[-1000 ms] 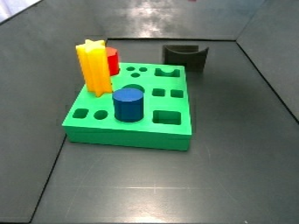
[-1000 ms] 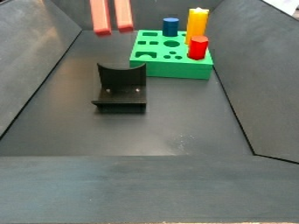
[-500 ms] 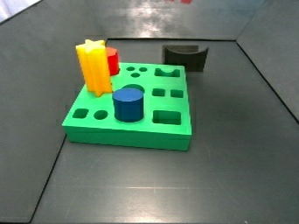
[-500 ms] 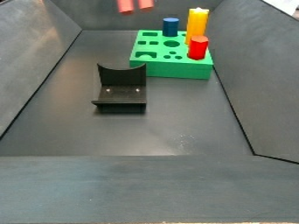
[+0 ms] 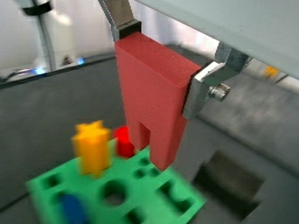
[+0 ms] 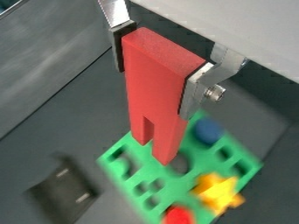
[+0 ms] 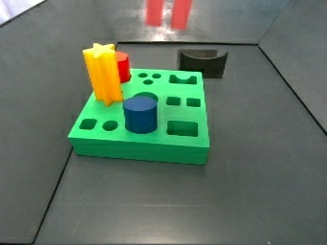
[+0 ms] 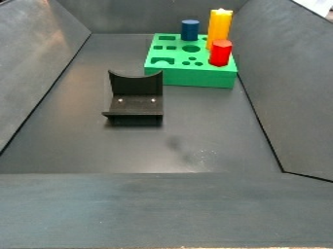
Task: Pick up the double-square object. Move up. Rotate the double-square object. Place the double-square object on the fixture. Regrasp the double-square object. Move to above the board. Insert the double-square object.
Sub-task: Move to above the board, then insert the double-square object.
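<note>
The gripper [image 5: 158, 54] clamps its flat silver fingers [image 6: 215, 77] on the upper end of the long red plastic double-square object [image 6: 158, 92]. The block hangs vertically, prongs down, high above the large flat green board [image 5: 105, 188] with its shaped holes, which lies straight below for the coming descent.

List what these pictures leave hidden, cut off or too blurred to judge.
- Gripper: out of frame in both side views; only the prongs of the double-square object show at one's top edge.
- Fixture: blurred in both wrist views.
- Which hole in the board lies under the prongs: cannot tell.
</note>
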Motion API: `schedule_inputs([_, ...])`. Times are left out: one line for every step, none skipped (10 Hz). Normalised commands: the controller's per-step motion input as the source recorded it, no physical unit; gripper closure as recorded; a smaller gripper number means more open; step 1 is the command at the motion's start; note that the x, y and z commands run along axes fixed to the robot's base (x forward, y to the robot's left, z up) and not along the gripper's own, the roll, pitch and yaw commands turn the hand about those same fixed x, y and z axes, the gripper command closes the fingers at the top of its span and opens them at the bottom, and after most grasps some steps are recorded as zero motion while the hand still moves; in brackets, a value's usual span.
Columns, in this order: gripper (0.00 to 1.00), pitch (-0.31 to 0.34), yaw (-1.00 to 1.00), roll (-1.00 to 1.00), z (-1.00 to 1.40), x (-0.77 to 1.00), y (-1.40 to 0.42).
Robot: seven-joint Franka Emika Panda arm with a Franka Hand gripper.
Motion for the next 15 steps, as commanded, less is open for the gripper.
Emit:
schedule_inputs([1.00, -0.195, -0.05, -0.84, 0.04, -0.26, -0.23])
schedule_inputs([1.00, -0.162, -0.04, -0.68, 0.01, -0.17, -0.10])
schedule_inputs([1.00, -0.078, -0.03, -0.43, 0.01, -0.07, -0.03])
schedule_inputs([1.00, -0.033, -0.02, -0.23, 0.01, -0.04, -0.03])
schedule_inputs([1.00, 0.000, 0.00, 0.01, -0.04, 0.00, 0.00])
schedule_inputs([1.00, 0.000, 0.05, 0.03, -0.16, 0.16, 0.01])
schedule_inputs([1.00, 0.079, 0.01, 0.02, -0.30, 0.62, 0.01])
schedule_inputs([1.00, 0.150, 0.00, 0.00, -0.47, 0.91, 0.04])
schedule_inputs([1.00, 0.179, 0.00, 0.00, -0.52, 1.00, 0.06])
schedule_inputs([1.00, 0.171, 0.00, 0.00, -0.53, 1.00, 0.09])
schedule_inputs([1.00, 0.189, 0.00, 0.00, -0.55, 1.00, 0.10])
schedule_inputs([1.00, 0.171, -0.03, -0.01, -0.56, 0.88, 0.23])
schedule_inputs([1.00, 0.127, -0.11, -0.03, -0.64, 0.69, 0.21])
schedule_inputs([1.00, 0.103, -0.12, -0.04, -0.68, 0.64, 0.16])
schedule_inputs([1.00, 0.049, -0.15, -0.08, -0.65, 0.51, 0.13])
